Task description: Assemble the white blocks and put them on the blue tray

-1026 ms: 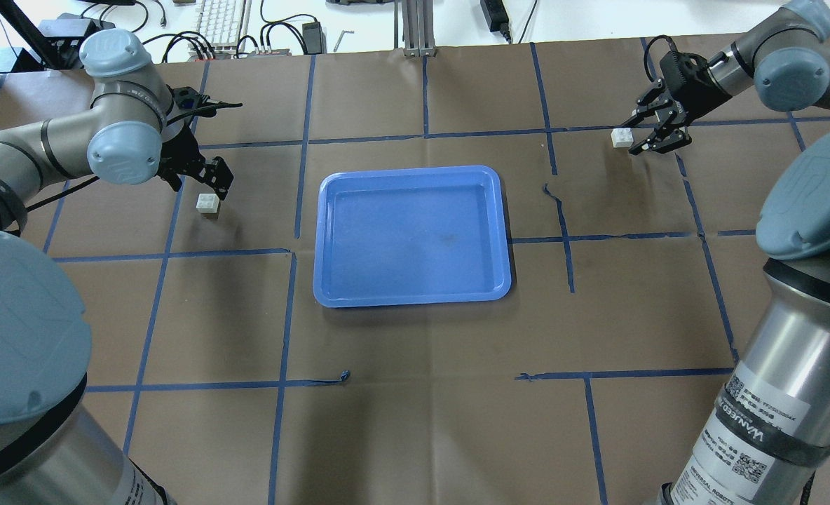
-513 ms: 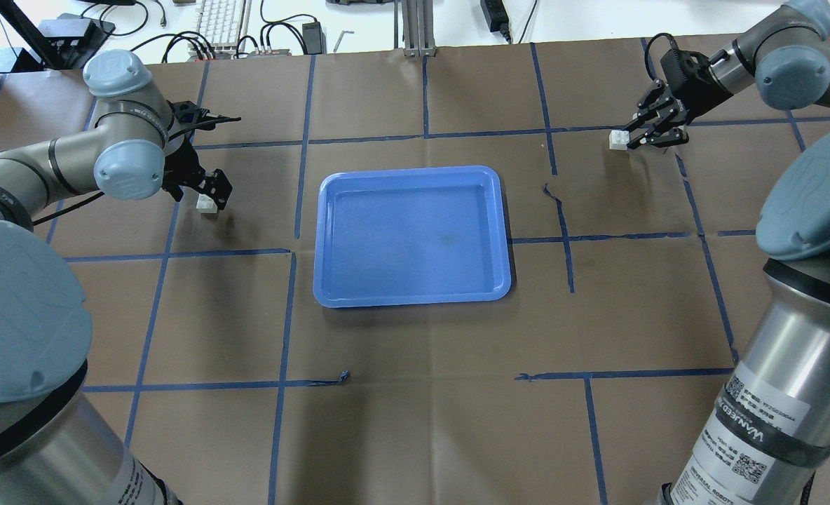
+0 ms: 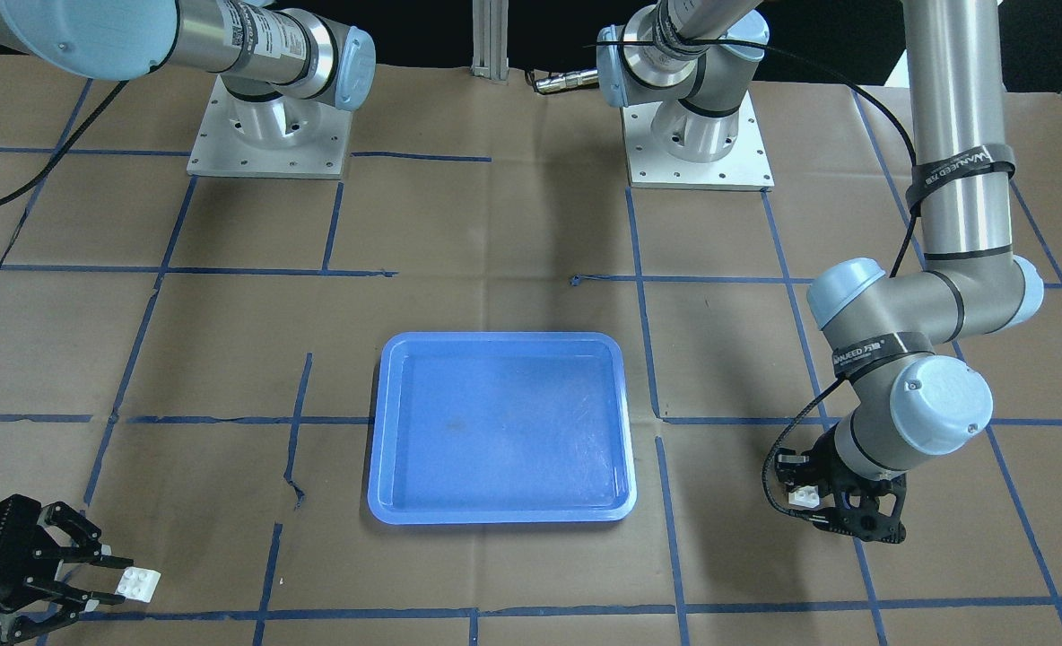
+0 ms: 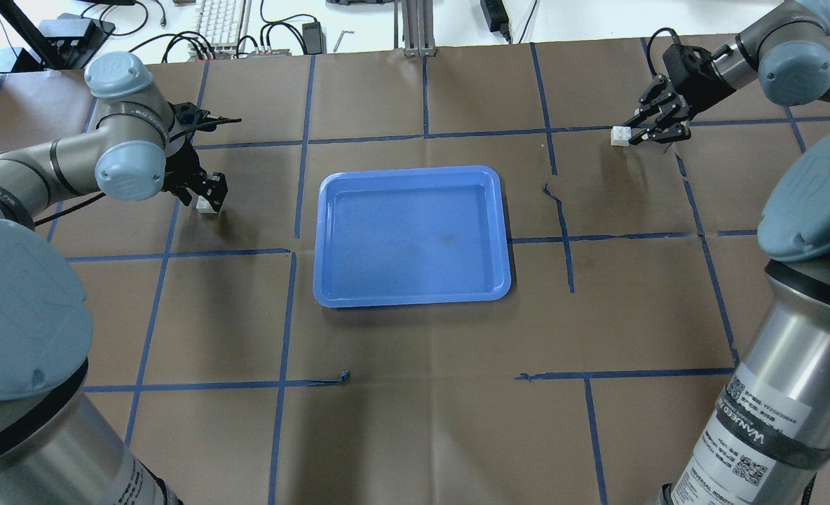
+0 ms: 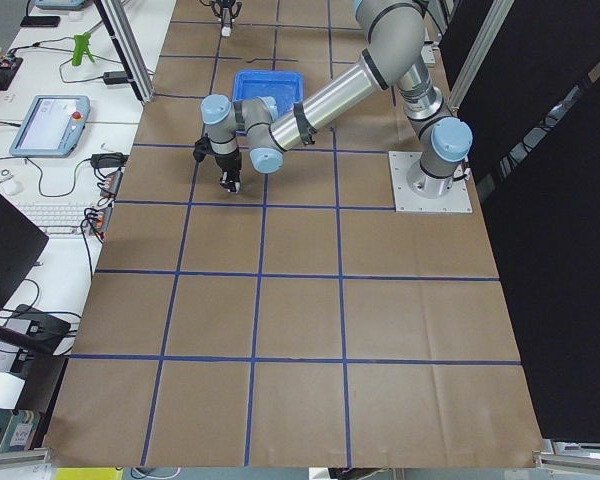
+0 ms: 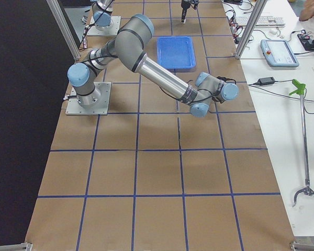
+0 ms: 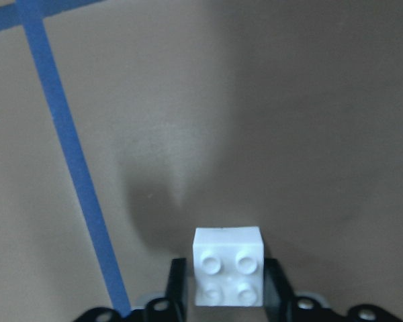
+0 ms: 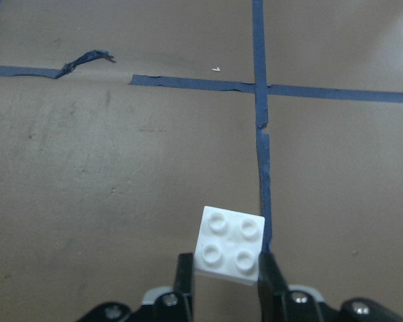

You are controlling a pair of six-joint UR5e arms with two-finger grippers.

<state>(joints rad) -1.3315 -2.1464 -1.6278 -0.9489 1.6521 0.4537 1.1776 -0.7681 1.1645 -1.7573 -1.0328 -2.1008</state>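
Observation:
The blue tray [image 4: 412,170] lies empty at the table's middle, also in the front view [image 3: 500,339]. My left gripper [image 4: 209,195] is closing on one white block [image 4: 205,205] left of the tray. The left wrist view shows this block [image 7: 228,266] studs up between both fingers [image 7: 178,288]. My right gripper [image 4: 641,132] is shut on the other white block [image 4: 621,135] at the far right. In the right wrist view this block [image 8: 230,245] sits slightly tilted between the fingers [image 8: 269,275]. Both blocks show in the front view, the left gripper's [image 3: 803,496] and the right gripper's [image 3: 138,585].
Brown paper with a blue tape grid [image 4: 303,140] covers the table. A keyboard and cables [image 4: 219,21] lie beyond the far edge. The two arm bases [image 3: 266,126] [image 3: 697,135] stand on the robot's side.
Both grippers were open beside their blocks; the right has closed on its block, the left is still closing. The left gripper moved down over its block; the right block shifted slightly with the fingers.

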